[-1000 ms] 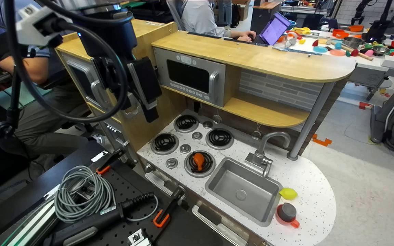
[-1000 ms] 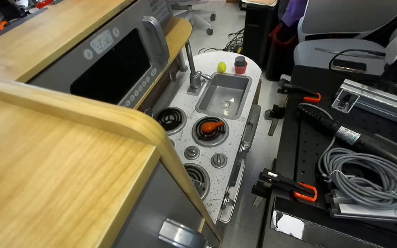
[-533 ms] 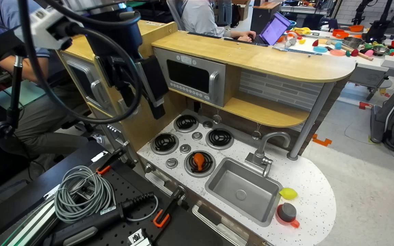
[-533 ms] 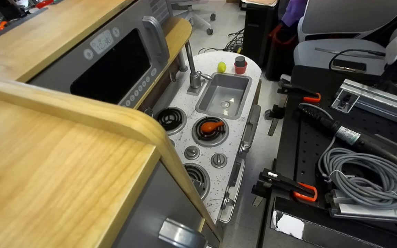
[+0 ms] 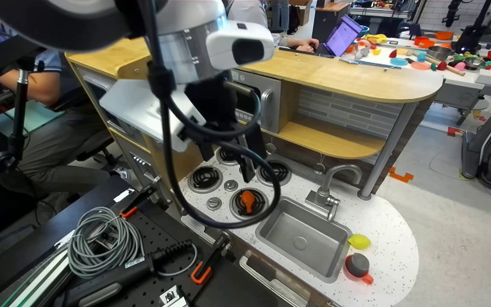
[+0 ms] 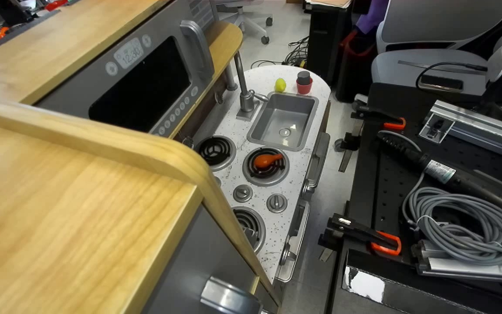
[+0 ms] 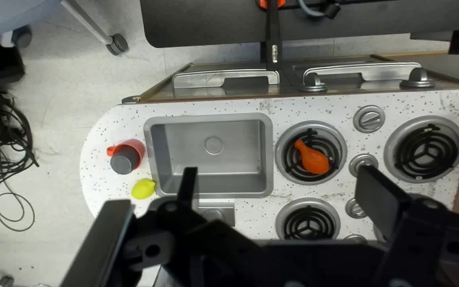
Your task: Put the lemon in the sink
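The yellow-green lemon lies on the white speckled counter just outside the sink's end, near the red cup. It shows in both exterior views [image 5: 359, 241] [image 6: 280, 85] and in the wrist view [image 7: 143, 189]. The grey rectangular sink [image 5: 300, 256] is bare inside; it also shows in an exterior view [image 6: 277, 126] and in the wrist view [image 7: 229, 155]. My gripper [image 7: 277, 171] is open with nothing between its fingers. In an exterior view the gripper [image 5: 228, 164] hangs above the burners, well away from the lemon. It is out of view in an exterior view.
A red cup [image 7: 134, 147] with a dark grey piece in it stands beside the lemon. An orange toy [image 5: 248, 200] lies on a burner. The faucet [image 5: 341, 170] rises behind the sink. A wooden shelf [image 5: 330, 136] and the microwave [image 6: 142, 83] overhang the counter's back.
The arm has swung in from the upper left in an exterior view. The gripper has moved right and lower, over the burners. The lemon, cup and orange toy have not moved.
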{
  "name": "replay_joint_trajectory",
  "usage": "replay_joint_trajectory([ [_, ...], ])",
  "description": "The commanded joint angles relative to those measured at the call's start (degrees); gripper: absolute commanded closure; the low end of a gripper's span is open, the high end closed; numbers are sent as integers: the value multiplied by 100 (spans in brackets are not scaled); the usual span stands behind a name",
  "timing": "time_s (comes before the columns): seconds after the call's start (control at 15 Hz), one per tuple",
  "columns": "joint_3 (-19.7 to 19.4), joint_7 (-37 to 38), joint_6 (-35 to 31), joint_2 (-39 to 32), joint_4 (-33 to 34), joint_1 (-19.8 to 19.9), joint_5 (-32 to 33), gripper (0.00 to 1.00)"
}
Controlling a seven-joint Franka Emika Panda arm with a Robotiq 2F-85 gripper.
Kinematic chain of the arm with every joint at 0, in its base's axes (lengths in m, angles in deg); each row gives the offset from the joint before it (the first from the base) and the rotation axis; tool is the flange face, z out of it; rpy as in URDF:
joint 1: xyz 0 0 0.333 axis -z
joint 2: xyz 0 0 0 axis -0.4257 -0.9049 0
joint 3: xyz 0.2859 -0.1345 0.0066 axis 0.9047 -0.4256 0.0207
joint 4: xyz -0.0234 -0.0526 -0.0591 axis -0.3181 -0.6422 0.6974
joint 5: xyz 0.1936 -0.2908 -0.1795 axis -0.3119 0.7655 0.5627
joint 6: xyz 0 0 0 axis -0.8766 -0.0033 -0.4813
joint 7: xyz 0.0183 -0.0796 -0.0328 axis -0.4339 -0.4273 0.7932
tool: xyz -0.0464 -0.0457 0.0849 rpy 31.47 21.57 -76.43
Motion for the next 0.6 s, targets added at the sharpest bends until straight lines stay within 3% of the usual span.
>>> replay_joint_trajectory([
  [0.0,-321,-259,-809,-955,292,269,-10,0],
  [0.27,-615,-18,-1781,-2101,750,697,52,0],
  [0.53,-791,-106,-2088,-3196,1415,934,-561,0],
])
